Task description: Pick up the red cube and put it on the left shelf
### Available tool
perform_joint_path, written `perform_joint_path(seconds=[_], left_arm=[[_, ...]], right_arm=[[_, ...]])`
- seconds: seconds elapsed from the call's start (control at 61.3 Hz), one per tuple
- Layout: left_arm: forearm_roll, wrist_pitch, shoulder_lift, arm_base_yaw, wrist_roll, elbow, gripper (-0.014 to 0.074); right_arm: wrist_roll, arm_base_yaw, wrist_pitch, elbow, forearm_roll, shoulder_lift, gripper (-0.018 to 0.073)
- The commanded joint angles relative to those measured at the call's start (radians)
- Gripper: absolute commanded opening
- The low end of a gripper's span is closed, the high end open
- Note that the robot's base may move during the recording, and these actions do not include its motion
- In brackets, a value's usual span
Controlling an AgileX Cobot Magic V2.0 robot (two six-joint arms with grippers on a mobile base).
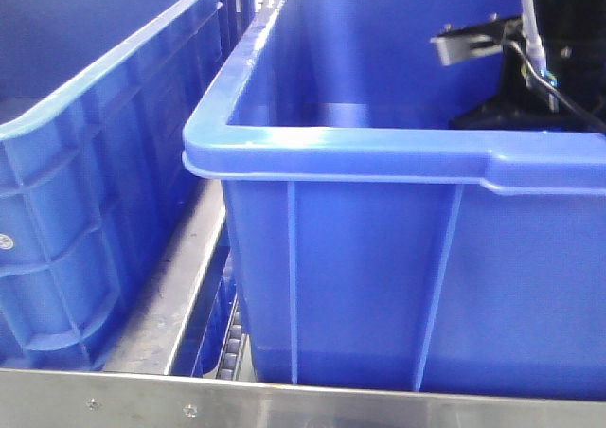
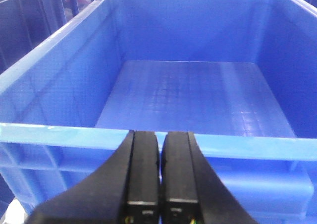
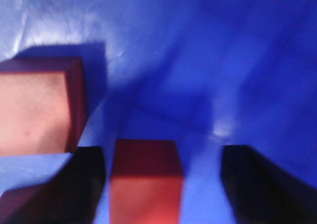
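The red cube [image 3: 145, 184] lies on the blue crate floor [image 3: 208, 60] in the right wrist view. It sits between the two black fingers of my right gripper [image 3: 163, 157], closer to the left finger [image 3: 84, 184], with a wide gap to the right one. That gripper is open and grips nothing. In the front view only the right arm's black body [image 1: 530, 78] shows, reaching down inside the right crate [image 1: 341, 153]. My left gripper [image 2: 160, 135] is shut and empty, hovering at the near rim of an empty blue crate [image 2: 59, 135]. The left shelf is out of view.
A second red block [image 3: 34, 112] lies on the crate floor to the left of the cube, and a dark red corner [image 3: 20, 206] shows at the bottom left. Another blue crate [image 1: 85, 106] stands on the left, with a metal ledge [image 1: 180, 286] between the crates and a metal rail [image 1: 284, 404] in front.
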Motion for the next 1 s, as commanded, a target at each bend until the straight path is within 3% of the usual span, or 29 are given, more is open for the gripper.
perform_joint_path(seconds=[0.0, 0.375, 0.734, 0.865, 0.979], left_arm=[[-0.005, -0.079, -0.017, -0.001, -0.001, 0.023, 0.0102], [-0.005, -0.079, -0.017, -0.001, -0.001, 0.023, 0.0102], [-0.005, -0.079, -0.017, -0.001, -0.001, 0.023, 0.0102], [-0.005, -0.079, -0.017, -0.001, -0.001, 0.023, 0.0102], [-0.005, -0.079, -0.017, -0.001, -0.001, 0.023, 0.0102]], right_arm=[[0.000, -0.005, -0.022, -0.030, -0.001, -0.105, 0.0623], [0.000, -0.004, -0.321, 0.191, 0.063, -0.536, 0.0623], [0.000, -0.004, -0.454, 0.470, 0.063, -0.957, 0.0612], [0.000, -0.004, -0.454, 0.543, 0.063, -1.058, 0.0472], [0.000, -0.004, -0.450, 0.593, 0.065, -1.141, 0.0227]])
